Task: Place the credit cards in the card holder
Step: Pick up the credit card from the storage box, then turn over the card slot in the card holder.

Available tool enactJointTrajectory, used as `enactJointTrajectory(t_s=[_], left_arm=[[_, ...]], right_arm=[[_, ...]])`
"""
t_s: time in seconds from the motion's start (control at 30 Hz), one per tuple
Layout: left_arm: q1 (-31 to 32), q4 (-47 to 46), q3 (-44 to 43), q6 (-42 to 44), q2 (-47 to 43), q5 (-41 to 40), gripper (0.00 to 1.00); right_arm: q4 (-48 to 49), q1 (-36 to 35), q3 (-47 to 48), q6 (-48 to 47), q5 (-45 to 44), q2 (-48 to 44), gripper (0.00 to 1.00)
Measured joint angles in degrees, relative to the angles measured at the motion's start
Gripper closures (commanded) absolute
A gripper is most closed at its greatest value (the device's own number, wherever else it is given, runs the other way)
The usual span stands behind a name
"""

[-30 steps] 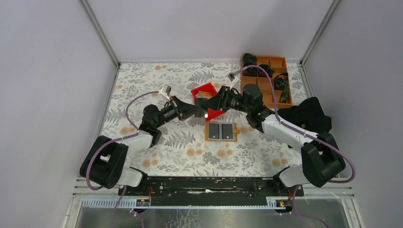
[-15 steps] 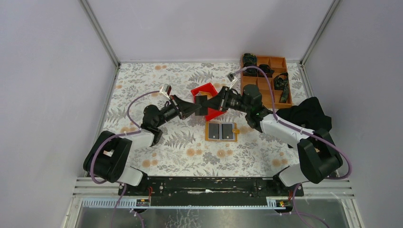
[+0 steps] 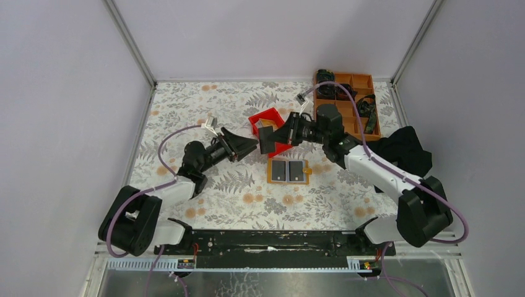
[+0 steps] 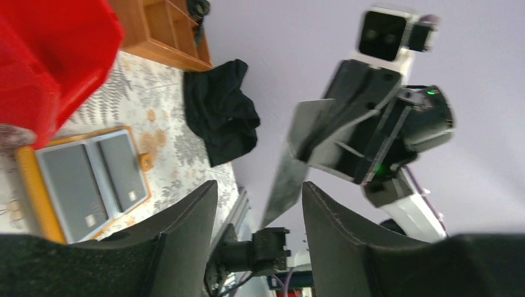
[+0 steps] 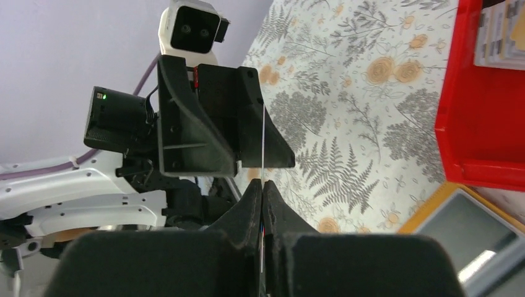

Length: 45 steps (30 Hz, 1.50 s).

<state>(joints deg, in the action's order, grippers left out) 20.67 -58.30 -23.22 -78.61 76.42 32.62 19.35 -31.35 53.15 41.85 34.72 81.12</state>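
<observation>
Over at 9 o'clock on the floral surface, the left jaws are spread wide with nothing in them. The left wrist view shows both dark fingers with open space between. They face toward 3 o'clock, straight at a credit card held up off the surface just beside their tips. I can't tell whether card and tips touch.

That card is grey and tilted, and the right wrist camera catches it edge-on as a thin line. At its 12 o'clock sits the red bin, with more pale cards lying inside. At the held card's 5 o'clock the card holder lies flat and open on the surface, tan-orange with two dark grey panels facing up, well clear of both arms.

Now the right jaws: pinched tight on the card's near edge, the fingers pressed together around it, reaching in from 3 o'clock.

At 1 o'clock stands the orange-brown compartment tray, and a black cloth is heaped at the surface's 3 o'clock edge.
</observation>
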Motion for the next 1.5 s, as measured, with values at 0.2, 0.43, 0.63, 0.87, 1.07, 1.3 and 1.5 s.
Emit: enactJointTrajectory(t_s=[0.2, 0.43, 0.63, 0.87, 1.07, 1.3, 1.5], left_arm=[[0.44, 10.32, 1.88, 6.64, -3.72, -5.33, 0.40], [9.16, 28.24, -1.25, 18.18, -3.78, -13.62, 0.53], [15.85, 36.94, -5.42, 25.11, -0.61, -18.95, 0.60], [20.31, 43.41, -10.91, 30.14, 4.33, -23.65, 0.65], [22.58, 47.80, -16.52, 32.81, 9.46, -26.45, 0.68], [24.33, 50.29, -21.16, 34.71, 14.49, -28.59, 0.68], [24.85, 51.52, -21.90, 35.36, 16.31, -29.46, 0.68]], right_arm=[[-19.17, 0.00, 7.02, -8.44, -5.79, -5.60, 1.00], [-39.60, 0.00, 10.95, -15.67, -16.22, -6.78, 1.00], [-50.16, 0.00, 10.95, -17.73, -22.36, -3.89, 1.00], [-56.83, -0.37, 12.50, -19.04, -27.93, 1.66, 1.00], [-59.56, -2.45, 16.00, -19.87, -32.46, 6.58, 1.00], [-60.81, -4.92, 17.35, -20.74, -37.66, 10.36, 1.00], [-60.83, -6.21, 17.35, -21.07, -41.64, 12.44, 1.00]])
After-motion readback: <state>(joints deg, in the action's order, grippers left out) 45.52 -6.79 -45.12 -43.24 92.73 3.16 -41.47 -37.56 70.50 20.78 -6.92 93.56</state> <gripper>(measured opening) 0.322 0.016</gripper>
